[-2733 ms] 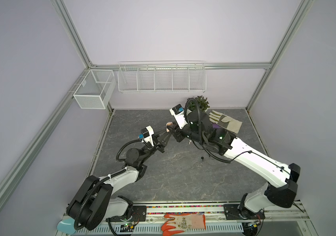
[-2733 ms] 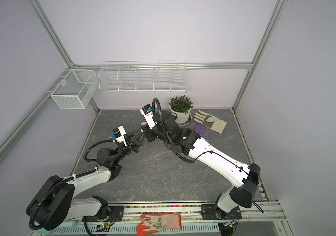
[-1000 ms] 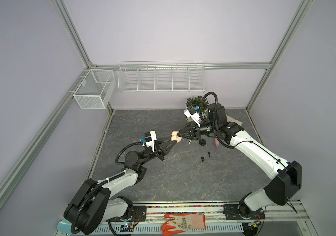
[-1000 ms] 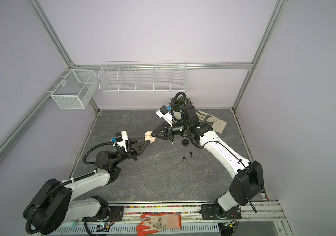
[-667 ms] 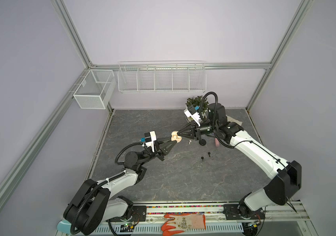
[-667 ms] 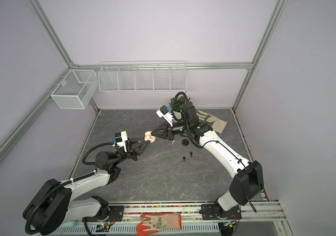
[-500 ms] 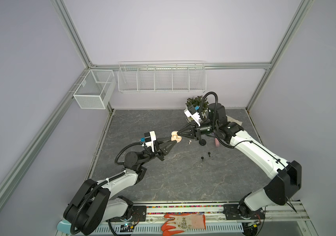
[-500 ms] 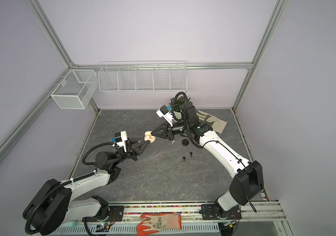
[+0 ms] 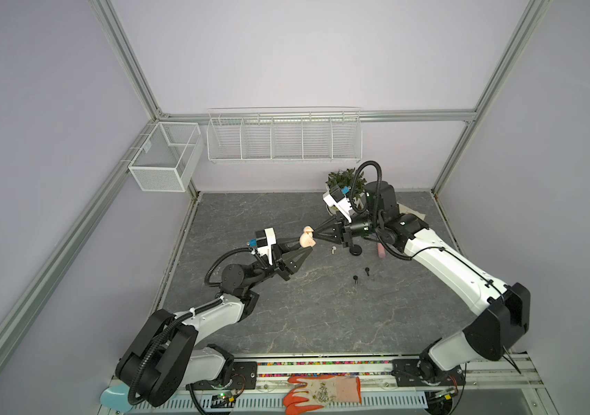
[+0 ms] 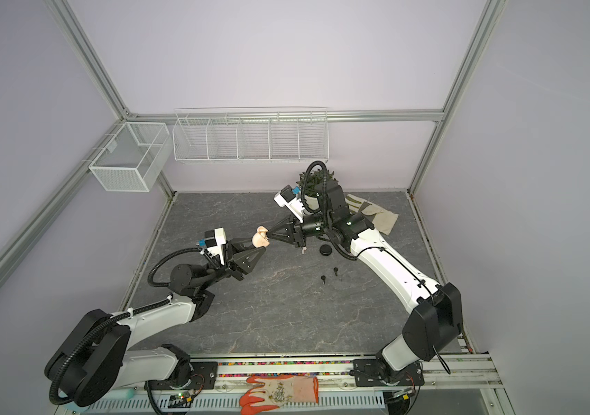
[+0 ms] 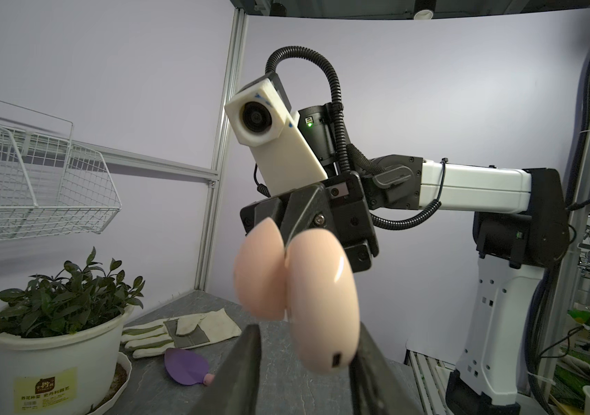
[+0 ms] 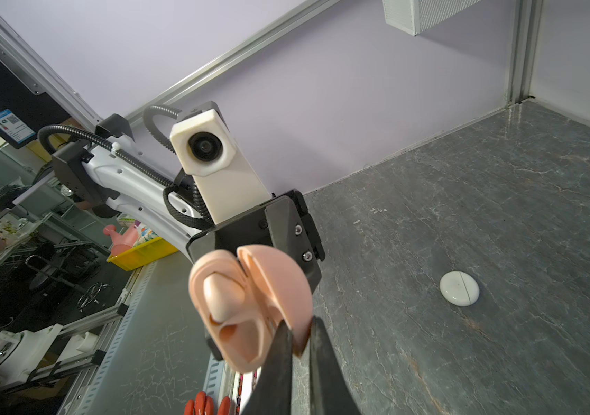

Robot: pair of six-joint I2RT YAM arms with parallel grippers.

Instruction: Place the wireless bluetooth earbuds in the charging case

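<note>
Nearest, an orange rubber-coated glove (image 9: 322,393) lies on the front rail; the right wrist view cuts off all but its fingertips. On the grey stone-patterned table (image 9: 286,323) lie a tiny black stemmed earbud (image 9: 355,278) and a second black earbud (image 9: 367,270), near each other. A whitish stemmed earbud (image 9: 332,249) lies farther back, too small to make out. Above the table, the peach clamshell charging case (image 9: 307,238) hangs open between both arms. The right gripper (image 12: 300,323) has its fingers pinched on one shell's rim. The left gripper (image 11: 307,341) has its fingers apart: one touches the case, the other stands clear. Whether an earbud sits inside I cannot tell. Behind, the right arm hides part of a green potted plant (image 9: 340,178).
</note>
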